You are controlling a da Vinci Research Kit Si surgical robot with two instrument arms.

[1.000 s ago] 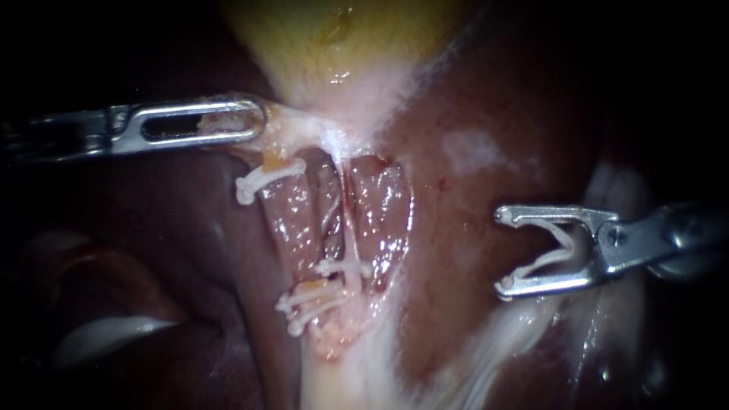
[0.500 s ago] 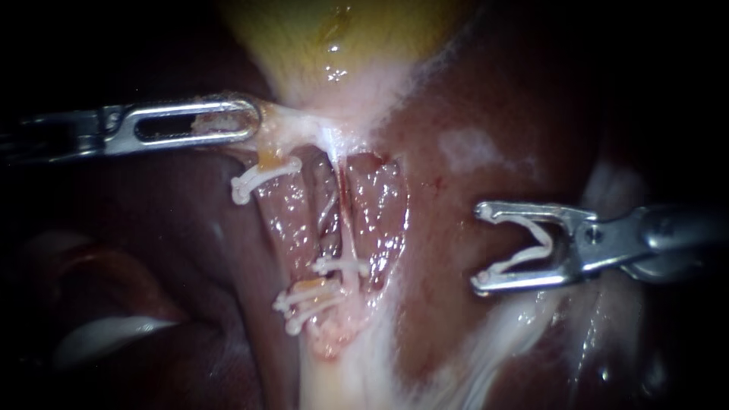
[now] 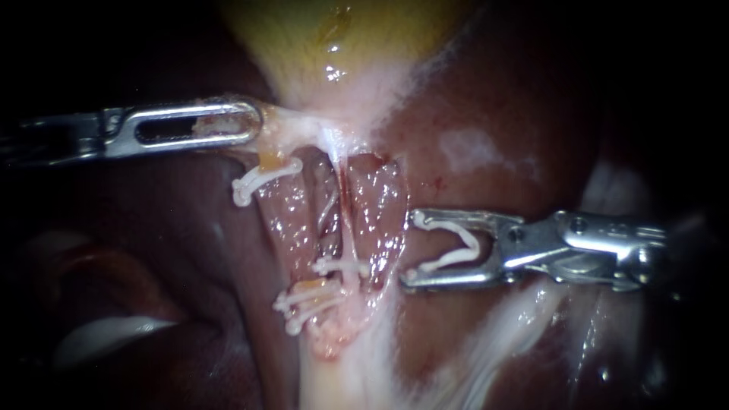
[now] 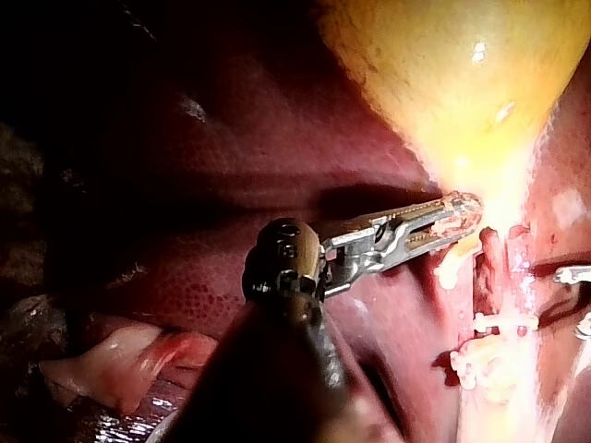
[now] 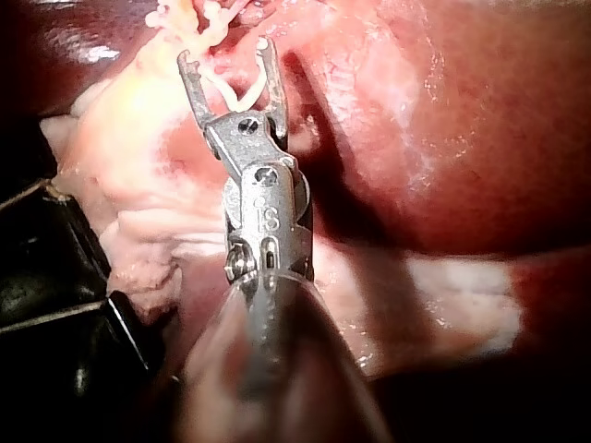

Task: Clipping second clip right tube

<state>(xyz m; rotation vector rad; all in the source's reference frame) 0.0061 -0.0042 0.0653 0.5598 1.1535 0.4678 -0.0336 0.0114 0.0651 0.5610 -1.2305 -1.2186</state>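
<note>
R instrument [image 3: 410,249]: my shaft in from right, jaws spread wide, white clip [image 3: 456,247] seated open betw. them, touching both. Tips just right of right tube [image 3: 348,220], not around it. Right tube: thin pale strand over liver [image 3: 486,114], running down from gallbladder [image 3: 334,38] neck; one closed clip [image 3: 342,266] across its lower part. L instrument [image 3: 250,125]: my shaft in from left, jaws clenched on pale tissue at gallbladder neck.
</note>
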